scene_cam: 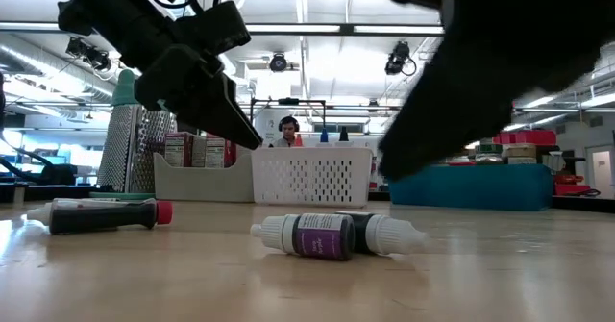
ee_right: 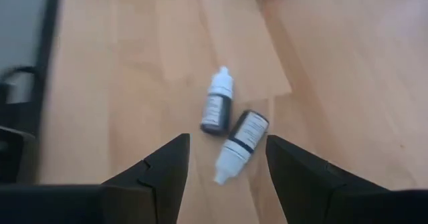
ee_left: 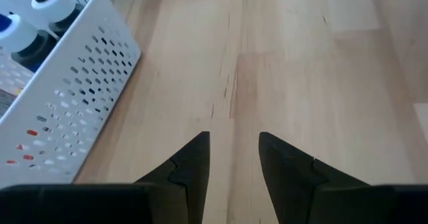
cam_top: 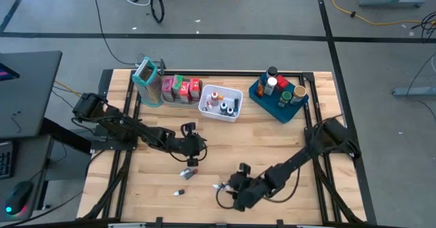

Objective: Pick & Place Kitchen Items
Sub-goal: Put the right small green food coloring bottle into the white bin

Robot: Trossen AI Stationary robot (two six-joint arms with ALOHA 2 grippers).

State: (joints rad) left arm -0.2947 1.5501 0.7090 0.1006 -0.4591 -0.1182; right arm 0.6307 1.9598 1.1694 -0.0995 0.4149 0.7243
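On the left side of the wooden table (cam_top: 272, 146), our left hand (cam_top: 193, 161) hangs in the air in front of the white mesh basket (cam_top: 220, 104). Its two dark fingers (ee_left: 194, 158) are apart and hold nothing. Just in front of it lies a small tube with a red cap (scene_cam: 101, 214).

The basket is our landmark. Small bottles already stand inside it. To its left sit the red and pink cartons (cam_top: 181, 88) in a clear bin, and to its right the blue tray (cam_top: 267, 100) holds jars.

Far in front of the basket, near the table's front edge, lie two tiny white-capped bottles (ee_right: 231, 122), side by side and touching. Our right hand (cam_top: 227, 186) is just by them, open and empty, pointing at them.

We think we are at the picking step. Next, the right hand should go down over one bottle, squeeze it, then carry it to the basket.
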